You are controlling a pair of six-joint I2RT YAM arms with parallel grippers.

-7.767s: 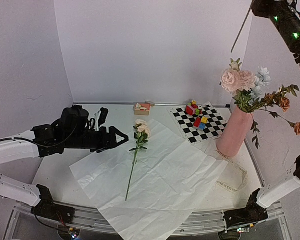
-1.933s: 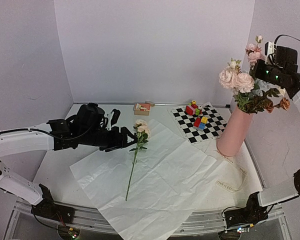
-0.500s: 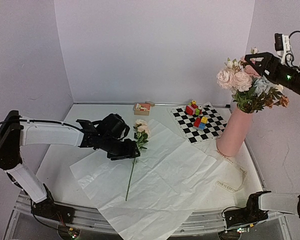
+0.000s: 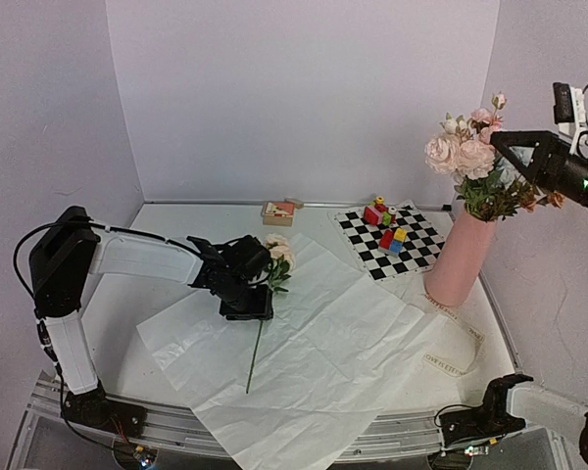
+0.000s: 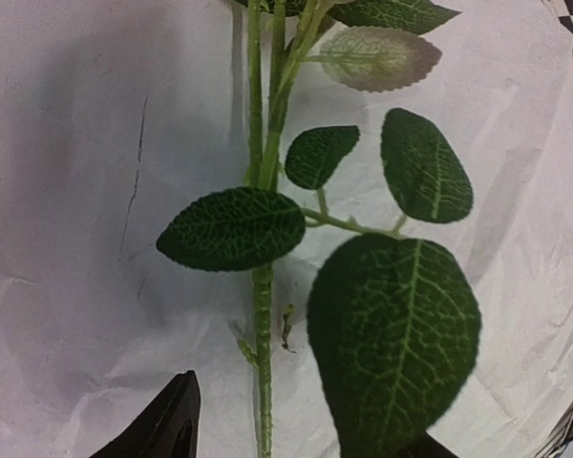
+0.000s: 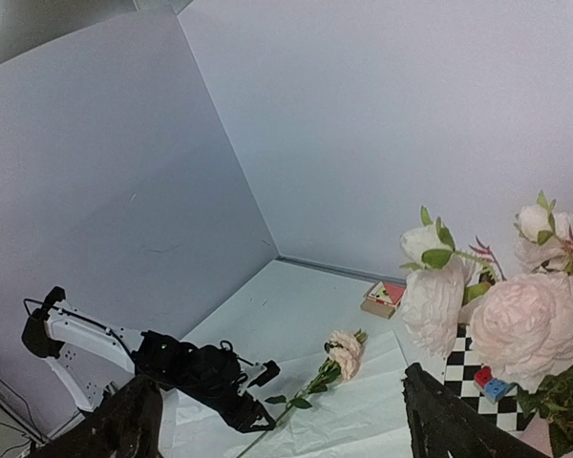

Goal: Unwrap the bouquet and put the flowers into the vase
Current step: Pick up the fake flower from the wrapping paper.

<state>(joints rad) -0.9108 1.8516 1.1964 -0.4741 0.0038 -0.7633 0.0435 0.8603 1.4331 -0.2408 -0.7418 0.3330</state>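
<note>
Risk: lone flower (image 4: 275,252) lies flat on the paper (image 4: 353,343), so the L hand (image 5: 291,437) could nip a leaf (image 5: 392,334) or bunch the sheet, and the thin stem (image 5: 262,334) might roll out. L hand half-spread, fingers (image 5: 177,429) astride the stem, no pinch yet. R hand (image 6: 286,425) wide & empty by the blooms (image 4: 451,152) in the vase (image 4: 461,259), far right of worktop (image 4: 118,333).
</note>
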